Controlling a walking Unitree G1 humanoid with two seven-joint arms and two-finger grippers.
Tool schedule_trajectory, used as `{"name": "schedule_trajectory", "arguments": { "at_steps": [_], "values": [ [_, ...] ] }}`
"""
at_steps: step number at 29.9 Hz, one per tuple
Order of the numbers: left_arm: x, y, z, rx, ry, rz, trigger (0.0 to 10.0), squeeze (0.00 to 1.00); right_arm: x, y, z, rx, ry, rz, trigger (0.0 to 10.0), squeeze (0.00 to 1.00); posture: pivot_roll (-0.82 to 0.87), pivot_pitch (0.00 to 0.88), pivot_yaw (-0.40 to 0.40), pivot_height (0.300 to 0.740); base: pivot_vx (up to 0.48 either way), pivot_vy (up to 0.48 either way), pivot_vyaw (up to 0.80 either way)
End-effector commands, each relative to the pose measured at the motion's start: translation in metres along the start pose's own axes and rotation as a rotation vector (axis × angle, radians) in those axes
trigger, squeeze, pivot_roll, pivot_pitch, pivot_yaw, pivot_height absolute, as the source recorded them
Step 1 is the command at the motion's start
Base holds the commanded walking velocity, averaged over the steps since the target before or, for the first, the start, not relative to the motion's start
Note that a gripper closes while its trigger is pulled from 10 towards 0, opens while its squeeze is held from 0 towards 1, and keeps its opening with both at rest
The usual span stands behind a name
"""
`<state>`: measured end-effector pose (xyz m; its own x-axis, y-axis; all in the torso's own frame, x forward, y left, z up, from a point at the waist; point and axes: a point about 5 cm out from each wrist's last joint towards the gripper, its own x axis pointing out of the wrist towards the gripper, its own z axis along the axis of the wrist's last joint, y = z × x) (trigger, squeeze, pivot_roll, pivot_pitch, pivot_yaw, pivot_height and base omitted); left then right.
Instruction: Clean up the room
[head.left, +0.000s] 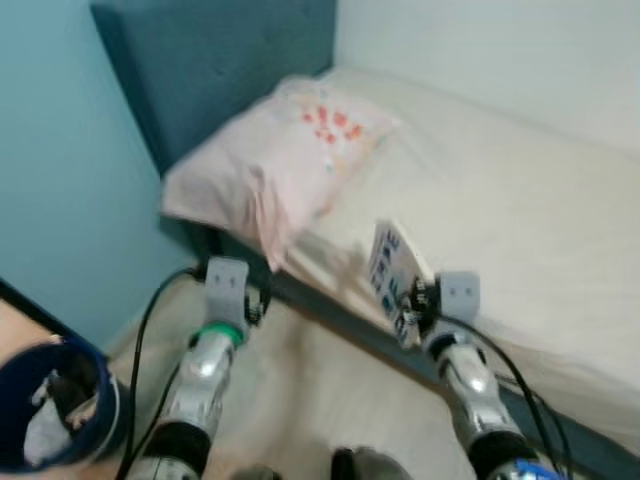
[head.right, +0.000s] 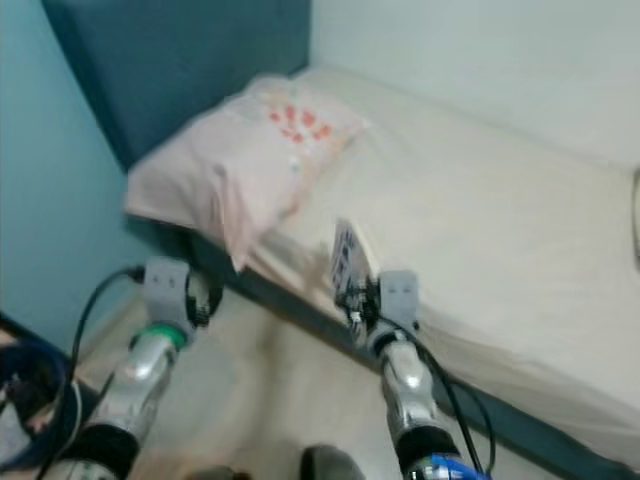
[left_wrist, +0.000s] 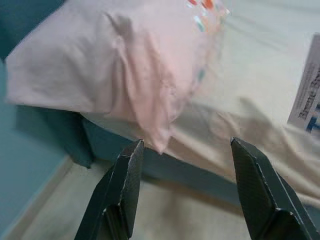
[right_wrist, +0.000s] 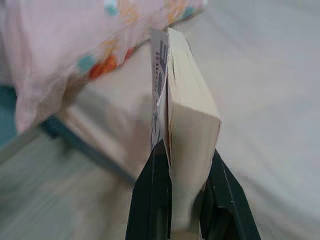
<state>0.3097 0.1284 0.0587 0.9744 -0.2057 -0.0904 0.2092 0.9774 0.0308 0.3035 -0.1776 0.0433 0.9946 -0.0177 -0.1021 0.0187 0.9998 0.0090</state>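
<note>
The left gripper hangs with fingers wide apart near the pink pillow, while the right gripper clamps a book upright over the near edge of the cream bed.

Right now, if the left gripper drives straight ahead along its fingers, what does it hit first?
Likely the pillow, at the corner hanging over the bed edge. The left gripper is open and empty; depth is unclear, so it may pass underneath.
</note>
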Motion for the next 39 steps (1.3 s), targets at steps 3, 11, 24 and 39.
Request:
{"name": "schedule_trajectory", "arguments": {
  "at_steps": [3, 11, 24, 39],
  "values": [
    [-0.004, 0.005, -0.005, 0.004, 0.022, 0.012, 10.0, 0.0, -0.001, 0.002, 0.0, 0.021, -0.014, -0.005, 10.0, 0.0, 0.03, 0.068, -0.006, 0.737, 0.333, 0.0, 0.0],
    [-0.003, 0.005, -0.004, 0.006, 0.023, 0.003, 10.0, 0.0, -0.001, 0.001, 0.0, 0.03, -0.015, -0.015, 10.0, 0.0, 0.03, 0.072, 0.001, 0.737, 0.333, 0.0, 0.0],
    [-0.001, 0.001, -0.003, 0.003, 0.021, -0.012, 10.0, 0.0, -0.002, -0.002, 0.002, 0.035, -0.028, -0.029, 10.0, 0.0, 0.02, 0.072, 0.005, 0.737, 0.334, 0.0, 0.0],
    [0.002, -0.005, 0.004, -0.016, -0.02, -0.037, 10.0, 0.0, 0.0, 0.0, 0.031, 0.083, -0.209, -0.01, 10.0, 0.0, 0.02, 0.082, 0.001, 0.737, 0.109, 0.0, 0.0]
  ]
}}
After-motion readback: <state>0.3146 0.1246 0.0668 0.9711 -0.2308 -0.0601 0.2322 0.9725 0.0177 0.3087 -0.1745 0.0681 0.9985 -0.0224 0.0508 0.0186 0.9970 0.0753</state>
